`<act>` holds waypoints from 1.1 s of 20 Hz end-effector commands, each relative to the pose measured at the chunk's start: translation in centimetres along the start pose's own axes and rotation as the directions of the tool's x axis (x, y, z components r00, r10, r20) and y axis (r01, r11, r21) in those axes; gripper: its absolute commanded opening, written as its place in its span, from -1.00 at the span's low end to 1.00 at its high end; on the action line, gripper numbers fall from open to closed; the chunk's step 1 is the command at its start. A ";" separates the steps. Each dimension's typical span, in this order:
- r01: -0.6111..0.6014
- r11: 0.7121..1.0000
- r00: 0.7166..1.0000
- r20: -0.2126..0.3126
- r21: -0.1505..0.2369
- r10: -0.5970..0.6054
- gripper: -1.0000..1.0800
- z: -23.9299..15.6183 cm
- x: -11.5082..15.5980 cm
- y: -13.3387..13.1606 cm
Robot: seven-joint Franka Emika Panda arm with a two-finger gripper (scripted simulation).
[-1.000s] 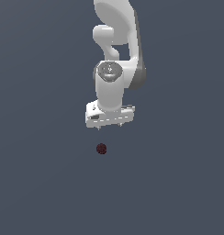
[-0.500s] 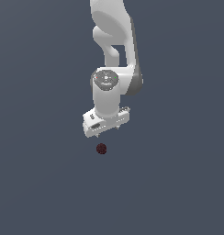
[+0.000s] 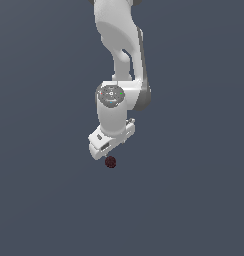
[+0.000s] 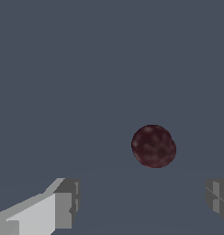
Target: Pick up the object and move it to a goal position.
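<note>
The object is a small dark maroon ball [image 3: 110, 162] with a mottled surface, lying on the flat grey floor. In the exterior view the white gripper [image 3: 108, 151] hangs just above it, its body tilted and almost touching the ball's top. The wrist view shows the ball [image 4: 154, 146] large and close, beyond the gap between the two grey fingertips [image 4: 68, 202]. Those fingertips stand far apart, so the gripper [image 4: 141, 199] is open and holds nothing.
The white arm [image 3: 119, 55] rises from the gripper toward the exterior view's upper edge. Around the ball there is only plain dark grey floor [image 3: 194, 200], with no other objects or edges in view.
The gripper has come down toward the ball and turned about its axis over the last second. The ball has stayed in place.
</note>
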State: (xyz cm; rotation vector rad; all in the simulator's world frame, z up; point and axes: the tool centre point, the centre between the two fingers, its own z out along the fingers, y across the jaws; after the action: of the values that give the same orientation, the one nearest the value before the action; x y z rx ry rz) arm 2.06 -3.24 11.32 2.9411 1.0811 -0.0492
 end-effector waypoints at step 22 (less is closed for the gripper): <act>0.446 0.895 0.895 -0.026 -0.017 -0.446 0.92 3.3 0.6 3.2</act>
State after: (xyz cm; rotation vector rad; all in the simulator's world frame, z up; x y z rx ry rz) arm 4.42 -5.31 8.05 2.6341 1.7117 -0.0044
